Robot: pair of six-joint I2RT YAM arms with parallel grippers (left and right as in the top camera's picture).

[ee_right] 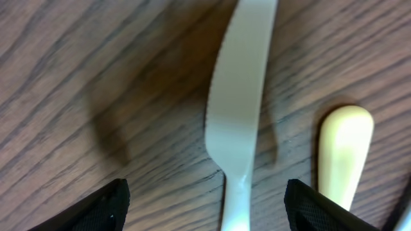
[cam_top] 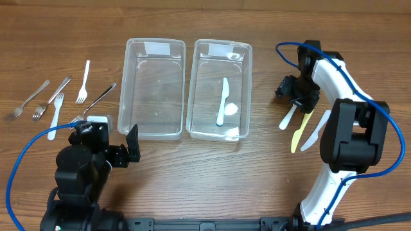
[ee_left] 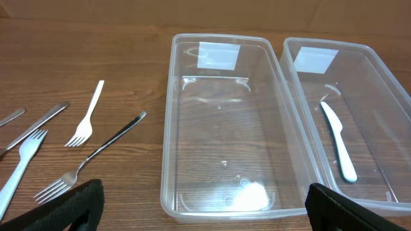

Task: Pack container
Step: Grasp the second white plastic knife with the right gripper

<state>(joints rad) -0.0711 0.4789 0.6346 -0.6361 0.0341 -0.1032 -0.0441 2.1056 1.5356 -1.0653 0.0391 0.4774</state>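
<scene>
Two clear plastic containers sit side by side: the left one [cam_top: 153,88] [ee_left: 225,128] is empty, the right one [cam_top: 219,90] [ee_left: 379,90] holds a white plastic knife [cam_top: 222,101] [ee_left: 339,142]. My right gripper [cam_top: 297,96] [ee_right: 212,208] is open, low over a white plastic knife [cam_top: 287,118] [ee_right: 239,122] on the table, its fingers on either side of it. A yellow knife [cam_top: 300,131] [ee_right: 345,151] lies beside it. My left gripper [cam_top: 119,144] [ee_left: 202,205] is open and empty at the near end of the left container.
Several metal and white plastic forks [cam_top: 61,99] [ee_left: 87,160] lie left of the containers. Another white utensil [cam_top: 316,130] lies right of the yellow knife, under the right arm. A blue cable runs along each arm.
</scene>
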